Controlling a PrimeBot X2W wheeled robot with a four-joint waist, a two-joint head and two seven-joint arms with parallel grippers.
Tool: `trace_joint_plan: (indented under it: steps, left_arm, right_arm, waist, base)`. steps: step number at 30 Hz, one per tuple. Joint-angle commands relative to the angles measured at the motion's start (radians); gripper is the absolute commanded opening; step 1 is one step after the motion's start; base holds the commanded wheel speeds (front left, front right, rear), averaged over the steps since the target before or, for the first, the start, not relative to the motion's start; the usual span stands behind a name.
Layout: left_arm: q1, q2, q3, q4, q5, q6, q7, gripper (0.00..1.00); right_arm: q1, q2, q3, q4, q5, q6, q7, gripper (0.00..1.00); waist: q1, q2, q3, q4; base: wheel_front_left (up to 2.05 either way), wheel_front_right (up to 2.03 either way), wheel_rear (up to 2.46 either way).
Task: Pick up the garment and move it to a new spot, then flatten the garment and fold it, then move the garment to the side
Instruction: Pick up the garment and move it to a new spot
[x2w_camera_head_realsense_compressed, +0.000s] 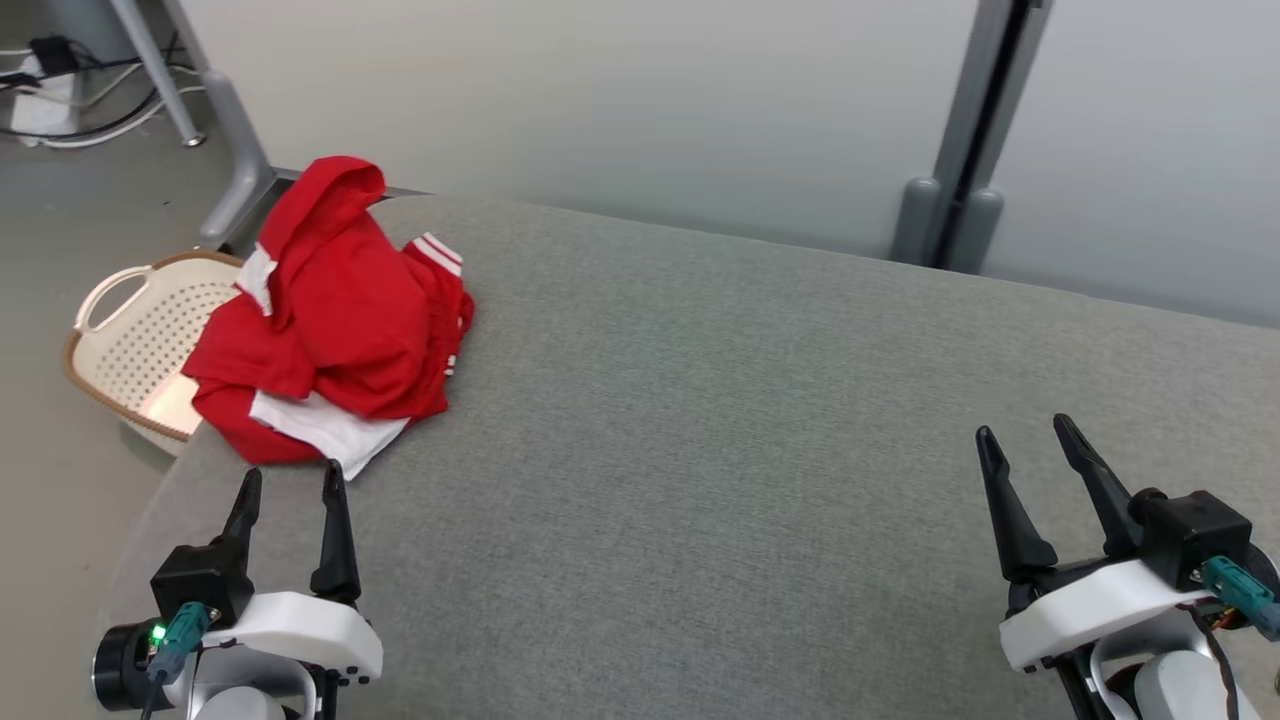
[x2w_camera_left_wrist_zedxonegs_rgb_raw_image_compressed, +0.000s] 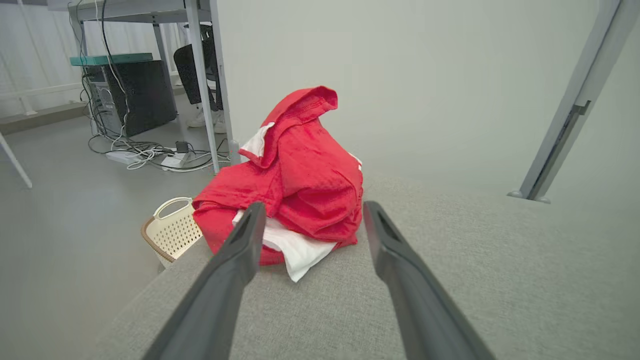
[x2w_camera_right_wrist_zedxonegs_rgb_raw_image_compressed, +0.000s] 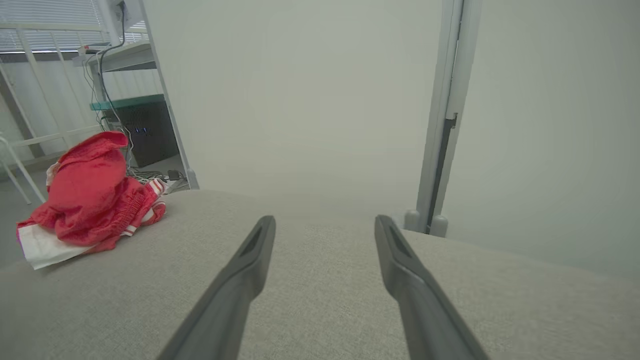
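At the far left corner of the table (x2w_camera_head_realsense_compressed: 700, 400), above a pale basket (x2w_camera_head_realsense_compressed: 130, 340) standing on the floor, the red and white garment (x2w_camera_head_realsense_compressed: 330, 320) is seen heaped in a crumpled mound. The left fingers (x2w_camera_head_realsense_compressed: 335, 530) are held apart and empty, pointed straight at the heap, their tips just short of its white hem. The right fingers (x2w_camera_head_realsense_compressed: 1008, 505), likewise spread and empty, are kept well apart from it across the table. No clear long axis is offered by the bundle. The first lift is judged best made by the left arm, reaching forward.
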Motion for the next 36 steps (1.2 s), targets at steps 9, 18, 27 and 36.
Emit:
trace_joint_plan:
  steps: [9,18,27,36]
  left_arm:
    - [0.002,0.004,0.013,-0.018,-0.002,0.001,-0.002,1.00]
    - [-0.025,0.000,0.020,-0.030,-0.014,-0.004,-0.002,1.00]
    - [-0.115,-0.002,0.003,-0.005,-0.027,-0.012,-0.002,1.00]
    - [-0.456,0.009,0.002,0.335,-0.083,-0.040,-0.001,1.00]
  right_arm:
    - [0.001,-0.003,0.007,-0.022,-0.007,0.000,0.023,1.00]
    - [-0.002,-0.016,0.007,-0.038,-0.009,0.000,0.039,1.00]
    - [-0.044,-0.049,0.007,-0.087,-0.003,0.000,0.068,1.00]
    - [-0.147,-0.127,-0.017,-0.199,0.018,0.000,0.120,1.00]
  waist:
    - [0.0000,0.0000,0.014,0.085]
    - [0.0000,0.0000,0.028,0.090]
    - [0.0000,0.0000,0.120,0.067]
    - [0.0000,0.0000,0.350,-0.011]
  base:
    - [0.00,0.00,0.00]
    - [0.00,0.00,0.00]
    - [0.00,0.00,0.00]
    - [0.00,0.00,0.00]
